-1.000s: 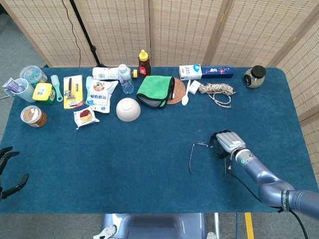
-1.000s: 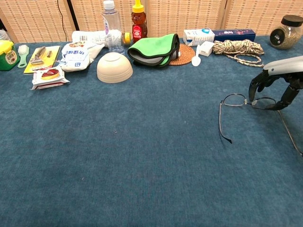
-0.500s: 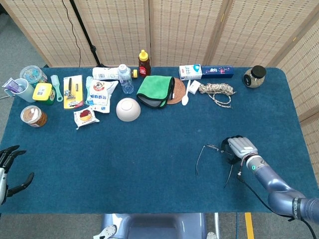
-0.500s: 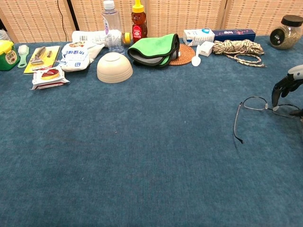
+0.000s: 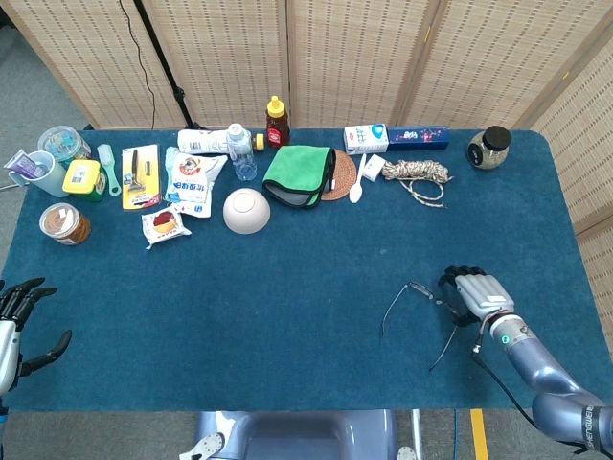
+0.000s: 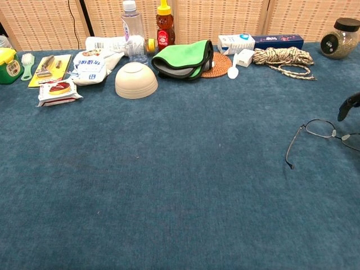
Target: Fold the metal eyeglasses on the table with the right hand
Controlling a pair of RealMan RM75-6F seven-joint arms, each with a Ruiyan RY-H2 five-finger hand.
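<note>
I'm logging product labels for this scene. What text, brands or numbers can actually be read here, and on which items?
None can be read with certainty.
White and blue snack bag: dark characters, too blurred to read.
Blue and white toothpaste box: printing too small.
Honey bottle: red label, illegible.
Yellow razor card: no legible text.
Small wrapped snack: print blurred.
Yellow-lidded green container: label unreadable.

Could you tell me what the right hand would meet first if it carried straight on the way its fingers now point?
The right hand points its fingers toward the table's left, and the eyeglasses lie right at the fingertips, so it would likely meet their frame first. Whether they already touch is unclear.
</note>
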